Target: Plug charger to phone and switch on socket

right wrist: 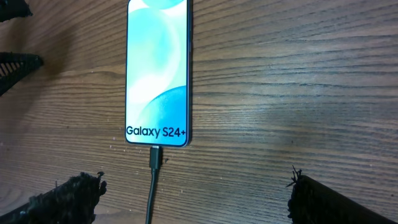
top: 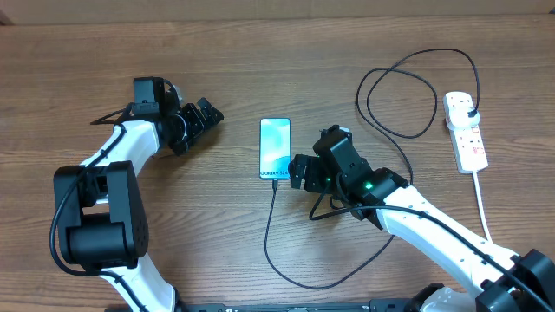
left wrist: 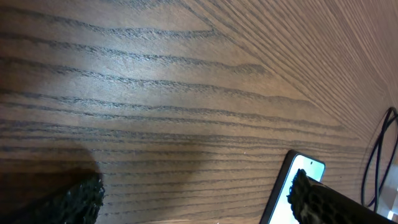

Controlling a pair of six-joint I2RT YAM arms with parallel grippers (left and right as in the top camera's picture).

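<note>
The phone [top: 275, 149] lies flat mid-table with its blue-teal screen up. The charger connector [right wrist: 155, 155] sits in the phone's bottom port, and the black cable [top: 269, 234] loops round the right arm to a white plug [top: 469, 111] in the socket [top: 468, 143], a white strip at the far right. My right gripper [top: 303, 172] is open and empty just right of the phone's bottom end; in the right wrist view [right wrist: 196, 199] the cable runs between its fingers. My left gripper [top: 206, 115] is open and empty, left of the phone. The phone's corner [left wrist: 301, 171] shows in the left wrist view.
The strip's thick white cord [top: 481, 204] runs down towards the table's front right, beside my right arm. A loop of black cable [top: 399, 95] lies behind the right arm. Bare wooden table [top: 217, 225] surrounds the phone.
</note>
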